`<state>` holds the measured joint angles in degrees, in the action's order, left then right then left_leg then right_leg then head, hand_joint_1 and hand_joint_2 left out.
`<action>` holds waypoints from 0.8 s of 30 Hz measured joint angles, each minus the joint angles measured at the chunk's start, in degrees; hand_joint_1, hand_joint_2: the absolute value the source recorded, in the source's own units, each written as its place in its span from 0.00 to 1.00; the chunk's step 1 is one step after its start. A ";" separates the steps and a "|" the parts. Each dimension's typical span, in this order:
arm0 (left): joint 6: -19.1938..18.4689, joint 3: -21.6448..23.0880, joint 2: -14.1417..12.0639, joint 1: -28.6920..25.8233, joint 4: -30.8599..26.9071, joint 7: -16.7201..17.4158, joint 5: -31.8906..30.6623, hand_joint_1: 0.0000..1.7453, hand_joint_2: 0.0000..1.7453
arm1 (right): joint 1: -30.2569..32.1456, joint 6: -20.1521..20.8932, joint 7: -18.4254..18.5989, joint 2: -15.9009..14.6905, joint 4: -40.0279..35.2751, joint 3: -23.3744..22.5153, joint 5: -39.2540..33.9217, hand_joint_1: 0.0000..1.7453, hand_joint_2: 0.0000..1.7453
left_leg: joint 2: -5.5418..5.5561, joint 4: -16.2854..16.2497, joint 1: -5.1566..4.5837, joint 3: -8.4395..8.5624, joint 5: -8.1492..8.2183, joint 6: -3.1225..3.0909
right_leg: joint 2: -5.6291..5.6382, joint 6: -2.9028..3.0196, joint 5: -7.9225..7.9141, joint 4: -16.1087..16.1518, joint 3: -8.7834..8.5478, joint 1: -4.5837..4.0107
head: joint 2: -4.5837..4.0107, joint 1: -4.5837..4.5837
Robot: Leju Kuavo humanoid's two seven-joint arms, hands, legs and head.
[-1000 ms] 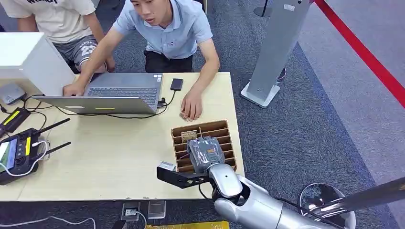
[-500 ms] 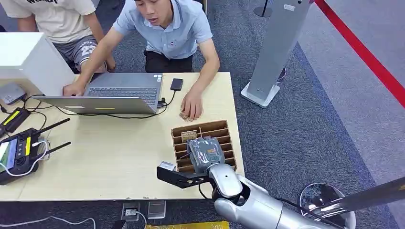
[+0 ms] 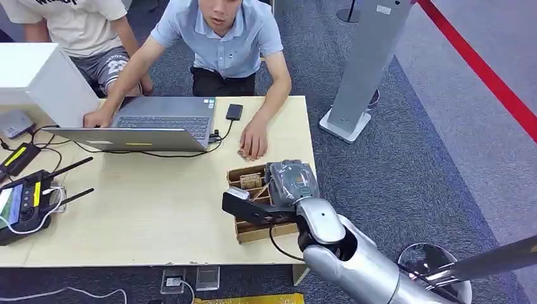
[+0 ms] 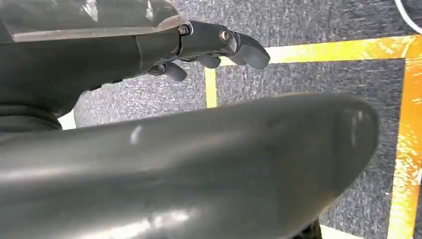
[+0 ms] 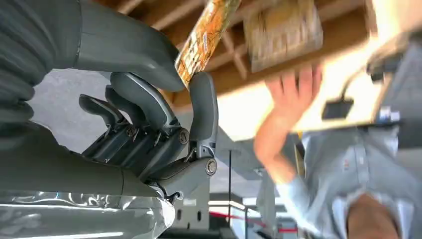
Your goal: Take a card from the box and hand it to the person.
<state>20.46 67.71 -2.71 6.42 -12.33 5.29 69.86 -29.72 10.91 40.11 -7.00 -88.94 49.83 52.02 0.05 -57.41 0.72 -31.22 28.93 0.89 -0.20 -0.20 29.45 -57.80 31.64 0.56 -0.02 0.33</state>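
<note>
Card pinched, person just ahead

The right hand (image 5: 149,124) pinches a card (image 5: 206,35) above the box (image 3: 266,229); the person's hand (image 3: 253,140) rests on the table (image 3: 152,209) just beyond.

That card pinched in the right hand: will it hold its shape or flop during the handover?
The card looks thin, straight and unbent in the right hand's pinch, so probably fairly stiff and light. Its printed face may be glossy, and the hand pinches it near one end, so it could pivot or slip.
</note>
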 joint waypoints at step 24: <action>-0.37 -0.07 0.33 0.08 0.00 -0.50 -0.92 0.00 0.00 | -3.16 -33.17 -4.13 -0.96 -2.53 -1.94 0.59 1.00 1.00 | 0.02 0.00 0.00 -0.03 0.00 0.00 | -0.02 0.00 0.00 -0.01 -0.03 0.00 | 0.00 -0.02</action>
<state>20.09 67.65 -2.38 6.49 -12.33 4.79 68.94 -32.88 -22.27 35.98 -7.96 -91.48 47.89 52.61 0.08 -57.40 0.72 -31.25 28.93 0.90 -0.22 -0.20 29.45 -57.81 31.61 0.56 -0.02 0.31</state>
